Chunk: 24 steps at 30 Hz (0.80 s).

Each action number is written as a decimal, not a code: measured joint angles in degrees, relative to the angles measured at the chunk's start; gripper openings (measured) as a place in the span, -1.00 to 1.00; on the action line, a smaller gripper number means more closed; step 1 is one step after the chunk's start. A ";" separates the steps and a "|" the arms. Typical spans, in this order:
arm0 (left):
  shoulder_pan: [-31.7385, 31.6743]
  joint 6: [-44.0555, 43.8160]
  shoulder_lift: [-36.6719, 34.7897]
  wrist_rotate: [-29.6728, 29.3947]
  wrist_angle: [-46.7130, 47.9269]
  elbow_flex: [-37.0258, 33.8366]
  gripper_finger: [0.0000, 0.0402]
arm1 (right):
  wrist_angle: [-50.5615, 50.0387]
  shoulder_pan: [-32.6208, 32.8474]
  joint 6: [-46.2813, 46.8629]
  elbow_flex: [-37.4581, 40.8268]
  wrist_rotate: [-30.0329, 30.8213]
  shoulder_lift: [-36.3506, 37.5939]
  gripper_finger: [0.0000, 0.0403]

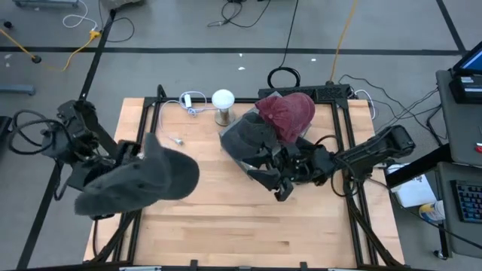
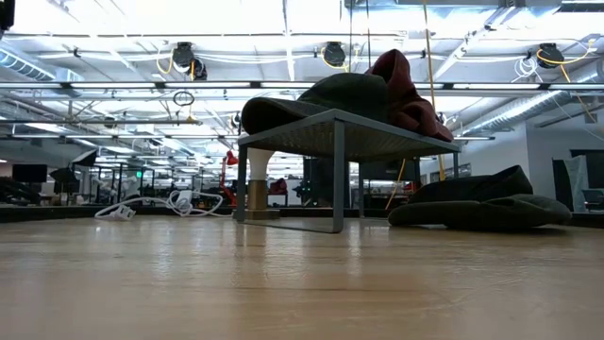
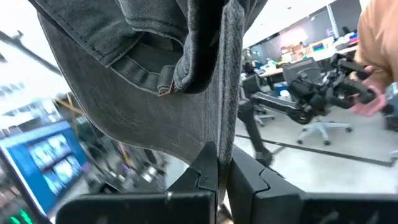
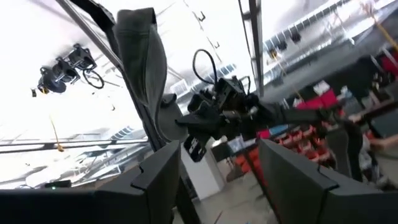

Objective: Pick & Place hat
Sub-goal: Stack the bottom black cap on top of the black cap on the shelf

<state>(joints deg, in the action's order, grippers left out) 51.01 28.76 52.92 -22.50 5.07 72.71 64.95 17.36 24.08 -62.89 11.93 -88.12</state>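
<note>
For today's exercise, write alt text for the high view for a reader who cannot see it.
Seen from above, the left gripper is shut on a dark grey hat at the left of a wooden table. The right gripper, open, sits by a small rack holding a grey hat and a maroon hat.

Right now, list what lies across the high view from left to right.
Left gripper pinching the dark grey hat → white cable → white-topped stand → grey hat → red hat → right arm.
</note>
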 joint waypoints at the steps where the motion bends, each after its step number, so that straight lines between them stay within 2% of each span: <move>1: -0.54 2.06 0.01 0.44 -1.04 0.00 -0.95 | -0.01 -0.13 -0.89 -0.53 -0.04 -0.02 0.04; 4: -3.65 7.11 -0.08 3.52 -4.40 0.00 -0.95 | -2.33 -1.36 -2.91 -3.81 -0.77 0.17 0.04; 6: -6.88 8.28 -0.13 6.01 -5.77 0.00 -0.95 | -7.09 -2.35 -3.62 -6.90 -4.00 0.68 0.04; 10: -14.62 7.64 -0.09 14.05 -8.00 0.00 -0.95 | -19.99 -4.39 -3.56 -15.30 -7.24 0.79 0.04; 12: -18.75 5.93 0.02 18.47 -8.75 0.00 -0.95 | -23.41 -5.53 -4.47 -18.55 -10.63 0.75 0.04; 19: -32.62 -0.15 3.92 31.72 -15.29 0.31 -0.95 | -23.13 -10.19 -2.51 -23.17 -19.00 1.04 0.04; 21: -36.50 -2.72 6.30 35.31 -15.83 1.93 -0.95 | -23.60 -11.31 -0.82 -24.14 -23.35 1.14 0.04; 24: -41.05 -5.74 10.21 39.62 -15.79 4.85 -0.95 | -22.67 -12.35 0.27 -24.78 -26.18 1.51 0.04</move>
<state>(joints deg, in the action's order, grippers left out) 9.96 23.03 63.13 17.12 -10.72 77.56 42.27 5.01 24.35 -87.67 -14.25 -86.62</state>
